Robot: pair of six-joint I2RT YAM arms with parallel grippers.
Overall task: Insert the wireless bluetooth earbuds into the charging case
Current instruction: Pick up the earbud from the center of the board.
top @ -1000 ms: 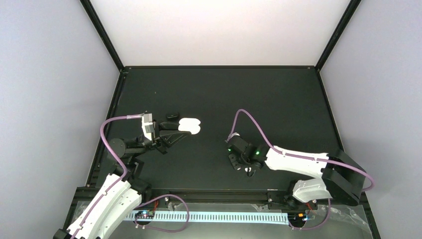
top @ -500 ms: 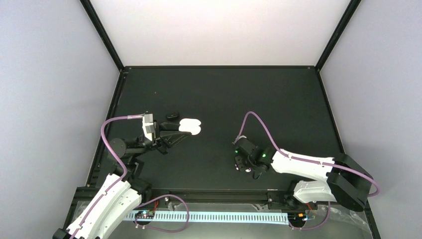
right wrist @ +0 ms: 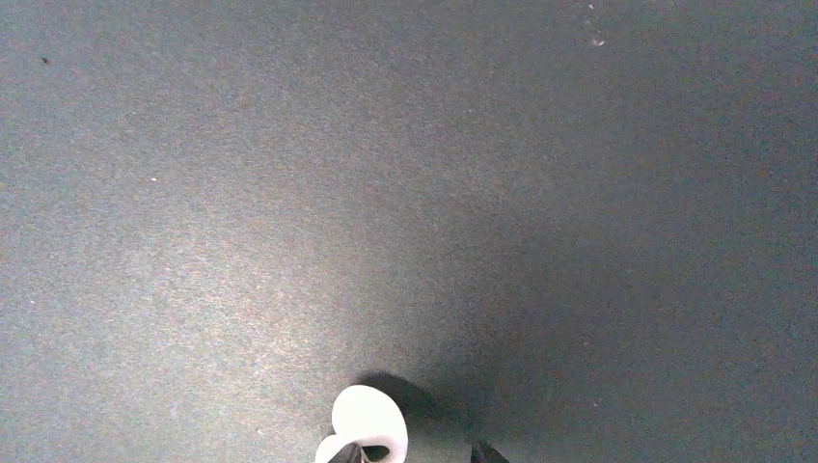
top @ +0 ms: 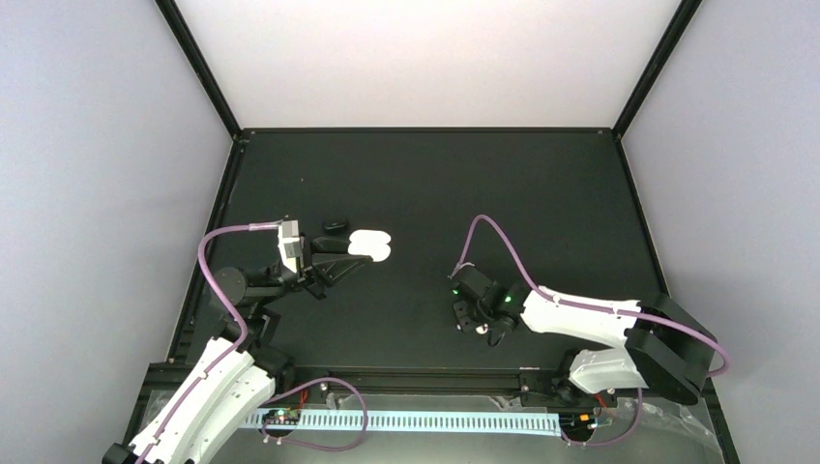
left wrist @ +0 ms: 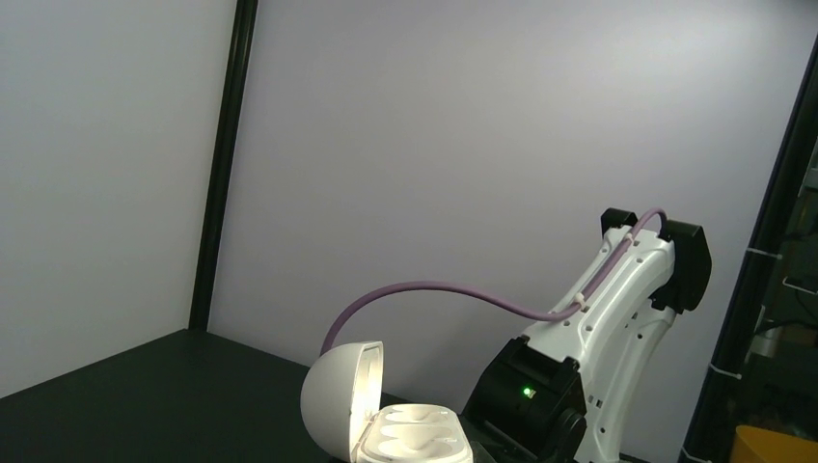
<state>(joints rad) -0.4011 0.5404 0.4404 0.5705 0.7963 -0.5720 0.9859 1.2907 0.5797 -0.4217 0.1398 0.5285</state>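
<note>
The white charging case [top: 371, 244] lies open on the black table, left of centre. In the left wrist view its lid [left wrist: 336, 400] stands up and its two cavities [left wrist: 415, 439] are empty. My left gripper [top: 350, 257] reaches to the case's near end and seems closed on it; its fingers are out of the wrist frame. My right gripper [top: 476, 327] points down at the mat near the front, jaws apart. One white earbud [right wrist: 369, 429] lies on the mat against the left fingertip [right wrist: 349, 454]. White specks [top: 467, 328] show under that gripper from above.
A small black oval object [top: 335, 225] lies just behind the case. The black frame rails [top: 232, 193] border the mat, with grey walls around it. The right arm [left wrist: 598, 328] stands behind the case in the left wrist view.
My right gripper shifted toward the front and right, then eased back a little. The left arm and the case have not moved.
</note>
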